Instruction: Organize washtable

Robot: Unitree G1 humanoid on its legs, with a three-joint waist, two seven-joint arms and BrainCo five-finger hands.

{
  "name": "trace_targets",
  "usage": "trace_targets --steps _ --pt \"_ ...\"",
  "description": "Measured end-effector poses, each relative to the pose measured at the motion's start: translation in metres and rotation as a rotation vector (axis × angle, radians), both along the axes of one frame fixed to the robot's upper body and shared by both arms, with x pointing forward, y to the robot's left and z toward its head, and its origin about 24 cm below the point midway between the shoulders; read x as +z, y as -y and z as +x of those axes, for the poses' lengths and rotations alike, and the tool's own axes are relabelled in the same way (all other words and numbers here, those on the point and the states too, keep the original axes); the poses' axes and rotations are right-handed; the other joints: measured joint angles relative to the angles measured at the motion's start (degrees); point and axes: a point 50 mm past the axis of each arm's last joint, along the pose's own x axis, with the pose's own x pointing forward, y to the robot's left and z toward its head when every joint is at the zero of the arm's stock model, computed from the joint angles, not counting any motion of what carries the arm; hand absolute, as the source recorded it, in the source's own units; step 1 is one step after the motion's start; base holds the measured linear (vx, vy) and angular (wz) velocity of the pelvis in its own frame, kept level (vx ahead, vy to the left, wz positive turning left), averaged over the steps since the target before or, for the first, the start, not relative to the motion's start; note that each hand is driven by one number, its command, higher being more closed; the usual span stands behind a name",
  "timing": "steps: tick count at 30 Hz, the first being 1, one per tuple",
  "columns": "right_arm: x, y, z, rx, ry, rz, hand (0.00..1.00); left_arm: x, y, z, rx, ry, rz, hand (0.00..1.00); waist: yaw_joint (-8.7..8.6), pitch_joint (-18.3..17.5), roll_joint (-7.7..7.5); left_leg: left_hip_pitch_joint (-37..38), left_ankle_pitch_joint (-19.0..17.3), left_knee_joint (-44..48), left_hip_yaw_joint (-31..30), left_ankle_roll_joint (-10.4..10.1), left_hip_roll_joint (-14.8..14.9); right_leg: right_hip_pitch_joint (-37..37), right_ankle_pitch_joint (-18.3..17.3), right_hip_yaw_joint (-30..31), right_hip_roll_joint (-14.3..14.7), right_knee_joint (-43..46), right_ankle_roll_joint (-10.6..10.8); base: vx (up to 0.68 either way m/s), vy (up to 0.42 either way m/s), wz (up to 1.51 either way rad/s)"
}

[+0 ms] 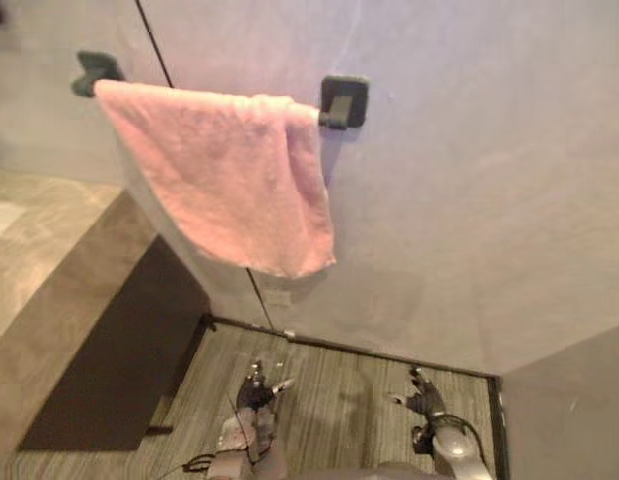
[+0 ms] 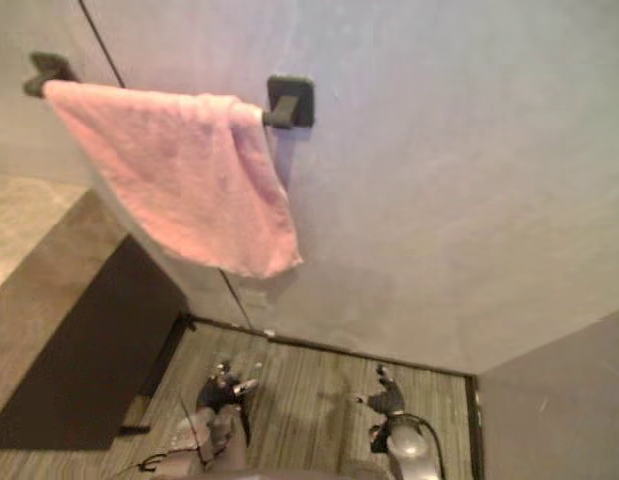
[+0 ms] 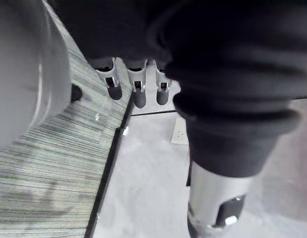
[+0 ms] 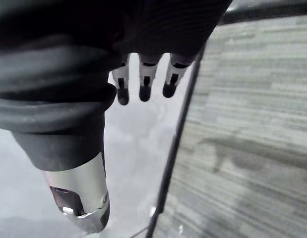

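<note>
Presently, the left robot hand (image 1: 257,392) hangs low over the striped floor (image 1: 339,415), near the foot of the wall (image 1: 469,200). Its fingers (image 3: 114,85) are straight and relaxed, the thumb is apart, and it holds nothing. The right robot hand (image 1: 425,398) hangs at the same height, well apart from the left. Its fingers (image 4: 145,83) are likewise loose and extended, and it grips nothing.

The pink towel (image 1: 229,180) is draped over a dark rail fixed to the wall. It lies between the two brackets, with its upper edge reaching almost to the right bracket (image 1: 344,102). The cloth hangs free and touches neither robot hand nor the counter (image 1: 59,270). Its lower edge runs at a slant, with one corner hanging lower than the rest.

The counter stands to the robot's left against the wall, a brown stone-like top over a dark front panel (image 1: 129,350). The part of the top that shows appears bare; the state of the rest cannot be judged.

Assessment: with the towel on its rail and both robot hands empty and lowered, the towel part of the tidying appears complete. Either the job is at or near its end, or the robot is between steps. What may be left concerns items on the counter top, which cannot be confirmed here. If a neater hang is wanted, the towel's slanted hem would need straightening.
</note>
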Motion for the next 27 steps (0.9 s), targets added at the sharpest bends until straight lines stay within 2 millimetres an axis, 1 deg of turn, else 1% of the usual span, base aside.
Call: trace_targets --steps 1,2,3,4,5,6,7,8,9,10,11,12,13,16,18,19,20,21,22,23,24,25,26,27 --pt "-0.002 0.002 -0.007 -0.012 -0.017 0.000 0.00 0.000 -0.002 0.000 -0.007 -0.001 0.007 0.00 -0.10 -0.03 -0.19 0.77 -5.48 5.25 4.15 1.66 -0.36 -1.39 1.31 -1.65 -0.17 -0.78 -0.50 -0.25 -0.179 0.75" --pt "-0.006 0.003 -0.014 -0.017 -0.040 0.002 0.00 -0.003 -0.003 -0.004 -0.012 -0.022 0.011 0.00 -0.35 -0.04 -0.18 2.29 -9.46 7.89 7.56 2.32 -0.35 -2.44 2.91 -3.35 -0.13 -2.24 -0.89 -0.22 -0.154 0.79" --pt "-0.007 0.003 -0.018 -0.018 -0.053 0.005 0.00 -0.004 -0.003 -0.004 -0.013 -0.030 0.012 0.00 -0.37 -0.05 -0.21 3.56 -11.00 8.28 8.68 2.11 -0.37 -2.96 3.63 -4.30 -0.10 -2.94 -1.11 -0.19 -0.097 0.99" --pt "-0.011 0.003 -0.024 -0.031 -0.076 0.017 0.00 -0.006 -0.003 -0.007 -0.015 -0.047 0.013 0.00 -0.70 -0.10 -0.11 7.51 -14.95 6.97 10.91 1.31 -0.42 -3.73 5.03 -6.71 0.02 -4.39 -1.33 -0.11 -0.044 0.83" --pt "-0.011 0.003 -0.023 -0.037 -0.074 0.017 0.00 -0.008 -0.004 -0.010 -0.020 -0.064 0.016 0.00 -1.19 -0.19 0.09 8.97 -15.78 5.27 11.67 1.22 -0.42 -3.97 5.46 -7.97 0.07 -4.80 -1.21 -0.09 -0.030 1.07" --pt "-0.011 0.003 -0.023 -0.040 -0.074 0.017 0.00 -0.010 -0.004 -0.013 -0.030 -0.083 0.016 0.00 -1.97 -0.54 0.73 9.88 -16.13 1.48 13.18 1.15 -0.57 -4.69 5.88 -10.09 0.06 -4.79 -1.22 -0.06 -0.003 1.14" --pt "-0.011 0.004 -0.021 -0.042 -0.077 0.017 0.00 -0.011 -0.005 -0.014 -0.049 -0.088 0.023 0.00 -2.69 -0.51 0.43 10.14 -14.89 -3.18 14.90 2.52 -1.47 -5.08 6.92 -12.45 0.09 -5.21 -1.18 -0.08 0.017 1.17" --pt "-0.012 0.002 -0.022 -0.050 -0.079 0.025 0.00 -0.011 -0.006 -0.014 -0.067 -0.090 0.034 0.00 -2.96 -0.64 0.04 10.67 -13.60 -5.97 15.16 2.69 -2.31 -4.58 7.73 -13.60 -0.01 -6.41 -1.04 -0.09 0.023 1.07" --pt "-0.013 -0.004 -0.023 -0.060 -0.082 0.044 0.00 -0.011 -0.009 -0.017 -0.092 -0.097 0.059 0.00 -2.68 -1.02 -0.71 13.16 -10.39 -12.79 15.85 2.91 -4.10 -3.12 9.93 -15.30 -0.08 -9.58 -0.68 -0.07 0.021 0.62" --pt "-0.013 -0.008 -0.022 -0.057 -0.075 0.056 0.00 -0.013 -0.012 -0.020 -0.091 -0.107 0.065 0.00 -2.37 -1.19 -0.75 16.42 -6.21 -20.16 15.89 2.47 -5.95 -1.88 12.16 -15.75 0.02 -12.31 -0.49 -0.04 0.004 0.38" --pt "-0.013 -0.009 -0.021 -0.057 -0.073 0.059 0.00 -0.013 -0.012 -0.022 -0.093 -0.114 0.067 0.00 -2.39 -1.29 -0.59 17.91 -4.08 -23.81 15.79 2.13 -6.85 -1.29 13.00 -15.91 0.09 -13.54 -0.16 -0.08 0.019 0.10" --pt "-0.013 -0.010 -0.022 -0.055 -0.078 0.059 0.00 -0.016 -0.012 -0.027 -0.106 -0.133 0.075 0.00 -2.56 -1.56 0.04 20.39 -0.97 -29.61 15.53 2.35 -8.25 -0.56 13.66 -16.17 0.22 -15.11 0.11 -0.12 0.036 0.11" --pt "-0.014 -0.009 -0.021 -0.052 -0.086 0.058 0.00 -0.019 -0.012 -0.031 -0.115 -0.156 0.082 0.00 -3.03 -1.89 0.66 21.31 0.67 -33.17 14.99 2.82 -8.94 -0.47 13.70 -16.57 0.39 -15.68 0.19 -0.18 0.042 0.15" --pt "-0.017 -0.012 -0.024 -0.037 -0.107 0.055 0.00 -0.021 -0.014 -0.033 -0.125 -0.169 0.092 0.00 -2.88 -1.93 0.59 21.32 0.99 -33.21 13.85 3.17 -9.32 -0.31 13.97 -16.66 0.07 -15.61 0.61 -0.11 0.022 0.09" --pt "-0.017 -0.015 -0.022 -0.002 -0.108 0.043 0.00 -0.021 -0.016 -0.034 -0.121 -0.174 0.097 0.00 -2.85 -1.93 0.48 21.22 1.23 -33.22 13.39 3.55 -9.74 -0.36 13.95 -16.83 -0.29 -15.51 0.70 -0.11 0.074 0.09" --pt "-0.016 -0.016 -0.018 0.010 -0.099 0.038 0.00 -0.021 -0.018 -0.034 -0.114 -0.173 0.099 0.00 -2.70 -1.88 0.30 20.94 1.28 -33.21 12.95 3.78 -10.77 -0.75 13.10 -18.19 -1.28 -14.57 1.93 -0.13 0.126 0.27" --pt "-0.016 -0.015 -0.019 0.005 -0.102 0.038 0.00 -0.021 -0.019 -0.034 -0.114 -0.172 0.099 0.00 -2.51 -1.63 -0.80 20.80 0.38 -32.58 12.52 4.81 -12.29 -1.64 11.02 -19.88 -3.31 -12.46 4.15 -0.09 0.145 0.45" --pt "-0.016 -0.016 -0.020 0.002 -0.103 0.040 0.00 -0.020 -0.022 -0.034 -0.117 -0.172 0.102 0.00 -2.55 -1.67 -1.48 20.46 -1.23 -30.23 12.72 6.24 -13.57 -1.70 10.16 -21.21 -5.06 -10.90 5.50 0.05 0.157 0.91" --pt "-0.018 -0.015 -0.027 0.000 -0.117 0.039 0.00 -0.020 -0.026 -0.034 -0.123 -0.173 0.109 0.00 -3.16 -2.33 -2.64 19.04 -6.40 -21.11 13.40 6.78 -15.27 -2.21 9.62 -22.31 -8.10 -4.51 7.15 0.17 0.197 1.19" --pt "-0.013 -0.008 -0.023 0.008 -0.086 0.020 0.00 -0.023 -0.020 -0.039 -0.117 -0.190 0.094 0.00 -2.98 -2.17 0.48 18.73 -14.47 -16.90 10.75 8.54 -13.75 -7.09 10.65 -18.14 -8.35 8.76 5.98 0.15 0.197 1.12" --pt "-0.013 -0.008 -0.021 0.013 -0.085 0.016 0.00 -0.024 -0.023 -0.042 -0.115 -0.204 0.098 0.00 -2.80 -1.95 -0.02 19.01 -15.33 -16.34 9.96 10.24 -13.90 -9.49 9.51 -13.07 -8.34 12.71 5.07 0.14 0.176 1.10" --pt "-0.012 -0.008 -0.018 0.029 -0.082 0.015 0.00 -0.026 -0.032 -0.046 -0.077 -0.233 0.103 0.00 -2.94 -1.99 0.49 19.15 -15.43 -16.58 6.74 10.62 -13.63 -12.08 6.87 -8.13 -5.90 13.02 3.52 0.13 0.147 1.04" --pt "-0.013 -0.009 -0.018 0.031 -0.083 0.018 0.00 -0.025 -0.036 -0.045 -0.046 -0.229 0.104 0.00 -2.47 -1.59 0.48 19.26 -15.26 -17.28 4.56 10.80 -13.35 -15.03 5.60 -6.58 -4.61 12.69 3.52 0.17 0.125 1.11" --pt "-0.013 -0.009 -0.018 0.033 -0.084 0.018 0.00 -0.025 -0.037 -0.045 -0.036 -0.226 0.105 0.00 -2.31 -1.39 0.18 19.44 -15.21 -17.47 3.39 10.83 -13.35 -16.43 5.54 -6.29 -3.92 12.02 3.57 0.20 0.100 0.88"
